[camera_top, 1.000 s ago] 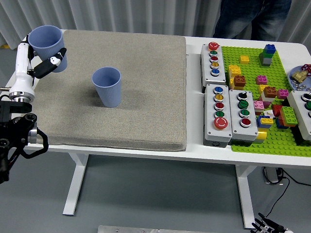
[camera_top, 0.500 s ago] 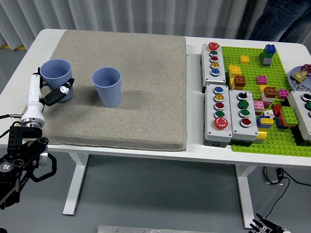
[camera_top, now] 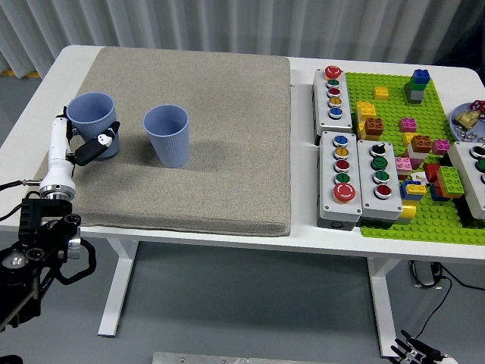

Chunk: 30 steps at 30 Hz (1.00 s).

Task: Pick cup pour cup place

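**Blue cup held at the mat's left edge**

A blue cup [camera_top: 94, 121] is gripped by the left hand [camera_top: 76, 140], whose white and black fingers [camera_top: 97, 144] are wrapped around the cup's lower side, one black-tipped finger lying across its front. The cup is held upright, its open mouth facing up, and its base is seen low over the grey mat [camera_top: 212, 129]; whether the base touches the mat cannot be told. The left arm [camera_top: 38, 243] comes in from the lower left corner, its black joints showing below the counter's [camera_top: 303, 227] near edge.

To the right of the fingers, near but apart from the held cup, a second blue cup [camera_top: 167, 135] stands upright on the mat. Beyond that cup the mat stretches bare to its right edge.

Further right of the fingers, well apart, two grey button boxes [camera_top: 339, 178] with coloured buttons are set on the counter beside the mat, a third narrower box [camera_top: 333, 93] lying behind them. A green baseplate [camera_top: 424, 220] carrying scattered coloured bricks [camera_top: 416, 85] is laid at the far right, with a small dish [camera_top: 468, 121] at its edge.

The right hand [camera_top: 418, 350] is seen only as fingertips at the bottom edge, below the counter; its state cannot be told.
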Tool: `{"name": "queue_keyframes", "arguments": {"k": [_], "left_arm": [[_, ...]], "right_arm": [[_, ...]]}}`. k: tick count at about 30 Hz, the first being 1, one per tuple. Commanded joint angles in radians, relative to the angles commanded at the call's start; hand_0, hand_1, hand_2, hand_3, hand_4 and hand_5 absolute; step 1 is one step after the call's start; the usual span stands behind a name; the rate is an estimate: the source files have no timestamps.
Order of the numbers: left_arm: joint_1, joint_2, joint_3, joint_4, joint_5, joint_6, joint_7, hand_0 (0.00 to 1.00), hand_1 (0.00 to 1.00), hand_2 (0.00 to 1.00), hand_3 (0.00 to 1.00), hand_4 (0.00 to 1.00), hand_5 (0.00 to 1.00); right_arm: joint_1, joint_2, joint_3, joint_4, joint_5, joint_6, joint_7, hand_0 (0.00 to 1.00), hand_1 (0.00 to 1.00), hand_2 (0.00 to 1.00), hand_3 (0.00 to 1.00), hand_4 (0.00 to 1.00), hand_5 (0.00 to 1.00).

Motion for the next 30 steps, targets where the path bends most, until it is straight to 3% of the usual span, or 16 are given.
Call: {"name": "queue_keyframes", "arguments": {"k": [6,12,13,18,19,30], "left_arm": [[-0.001,-0.032,-0.011,0.022,-0.007,-0.008,-0.014,0.491,0.533,0.643,0.601,0.441,0.002],[0.001,-0.035,-0.018,0.019,0.009,-0.005,-0.018,0.491,0.533,0.643,0.601,0.441,0.002],[0.002,-0.035,-0.020,0.018,0.011,-0.006,-0.018,0.557,0.638,0.719,0.630,0.702,0.084],[0.001,-0.036,-0.033,0.014,0.044,-0.030,-0.012,0.557,0.638,0.719,0.630,0.702,0.084],[0.002,-0.037,-0.035,0.016,0.044,-0.030,-0.011,0.597,0.681,0.772,0.678,0.755,0.138],[0.006,-0.042,-0.045,0.022,0.055,-0.050,0.001,0.607,0.686,0.793,0.688,0.765,0.148]], "right_arm": [[-0.001,0.004,-0.002,0.000,-0.001,-0.001,-0.002,0.765,0.695,0.726,0.619,0.230,0.156],[0.000,0.004,0.001,0.000,0.000,-0.001,-0.001,0.765,0.695,0.726,0.619,0.230,0.156],[0.000,0.004,0.002,0.000,0.000,0.000,-0.001,0.765,0.696,0.726,0.620,0.230,0.156],[0.000,0.004,0.004,0.000,-0.004,-0.001,-0.001,0.765,0.696,0.726,0.620,0.230,0.156],[0.000,0.004,0.004,0.000,-0.005,-0.001,-0.001,0.764,0.696,0.726,0.619,0.228,0.155],[0.001,0.006,0.001,0.000,-0.002,-0.002,-0.003,0.765,0.696,0.726,0.619,0.228,0.154]]}}
